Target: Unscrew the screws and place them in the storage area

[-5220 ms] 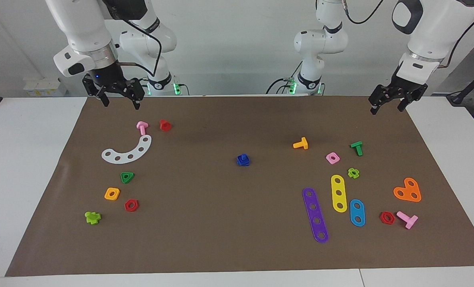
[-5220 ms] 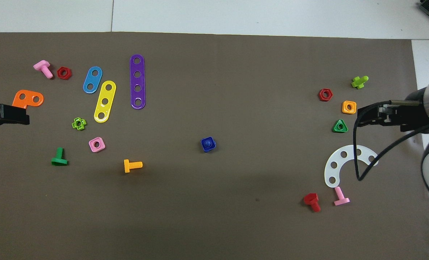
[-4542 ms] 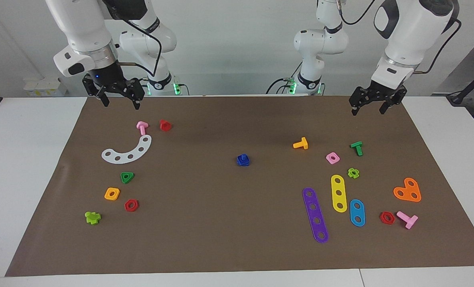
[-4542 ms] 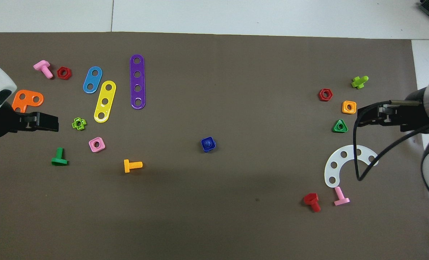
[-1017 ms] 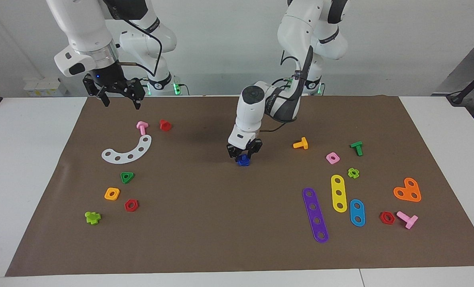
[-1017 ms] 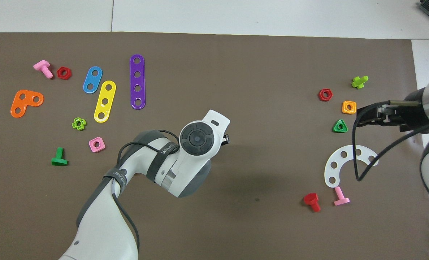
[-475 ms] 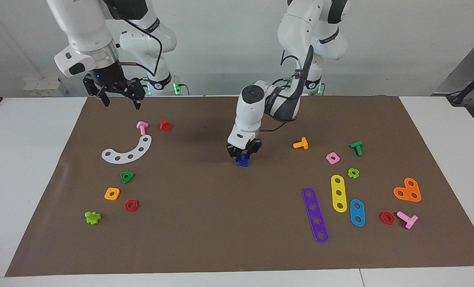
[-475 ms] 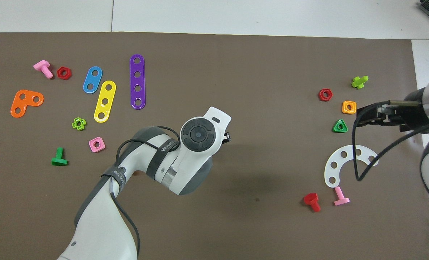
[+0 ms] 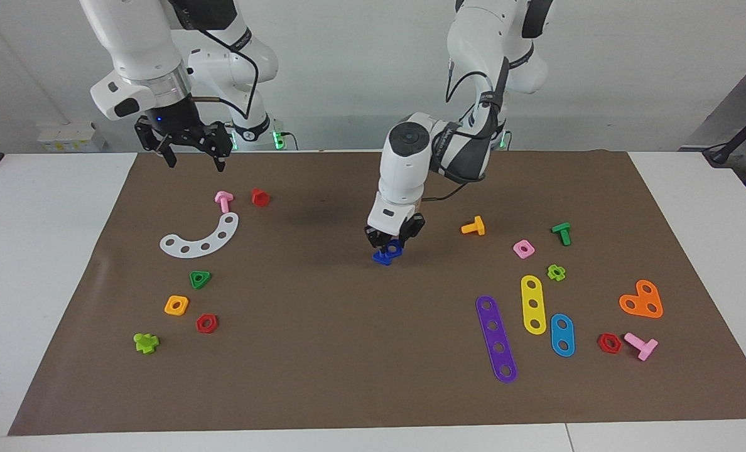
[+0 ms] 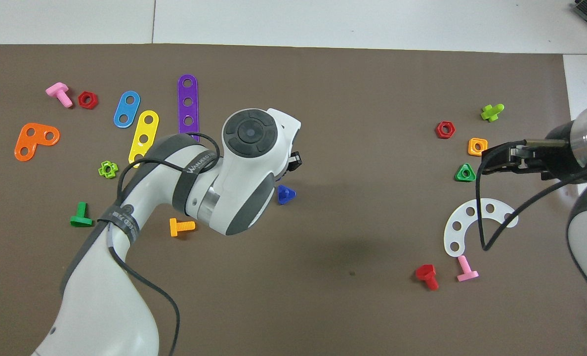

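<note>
The dark-blue screw (image 9: 385, 253) is apart from its dark-blue square nut at the middle of the brown mat (image 9: 348, 351). One part is held up off the mat, and the other lies on the mat. I cannot tell screw from nut. My left gripper (image 9: 394, 241) is reached in from its end of the table and shut on the raised part. In the overhead view the left arm covers most of the raised part and hides the gripper. My right gripper (image 9: 194, 157) hangs open and empty over the right arm's end of the mat, and also shows in the overhead view (image 10: 491, 160).
An orange bolt (image 9: 473, 226), a pink nut (image 9: 523, 249), a green bolt (image 9: 561, 233) and coloured strips (image 9: 534, 304) lie toward the left arm's end. A white arc (image 9: 200, 238), pink bolt (image 9: 223, 201), red bolt (image 9: 260, 197) and several nuts (image 9: 200, 279) lie toward the right arm's end.
The left arm swung in from its end of the table, came down on the blue piece and closed on it; in the last half second it rose and lifted one part off the other. The right arm barely moved.
</note>
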